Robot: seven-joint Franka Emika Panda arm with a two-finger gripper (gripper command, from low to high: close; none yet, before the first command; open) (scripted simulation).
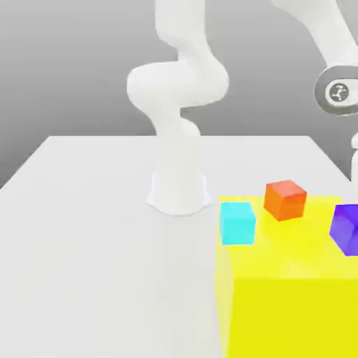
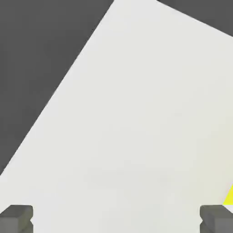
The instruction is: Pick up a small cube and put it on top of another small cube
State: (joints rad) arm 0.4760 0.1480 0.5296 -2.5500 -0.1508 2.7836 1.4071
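The small cubes are out of the hand view. In the hand view my gripper (image 2: 116, 220) is open over the bare white table (image 2: 136, 113), with nothing between its dark grey fingertips (image 2: 16, 218), which stand wide apart. A sliver of the yellow block (image 2: 229, 196) shows beside one fingertip. In the exterior view a cyan cube (image 1: 238, 224) sits at the far left corner of the large yellow block (image 1: 294, 294), and an orange-red cube (image 1: 285, 199) sits near the block's far edge.
A purple cube (image 1: 346, 228) lies at the exterior view's right edge, over the yellow block. The arm's white base (image 1: 178, 189) stands mid-table behind the block. White table (image 1: 91, 245) stretches to the exterior view's left.
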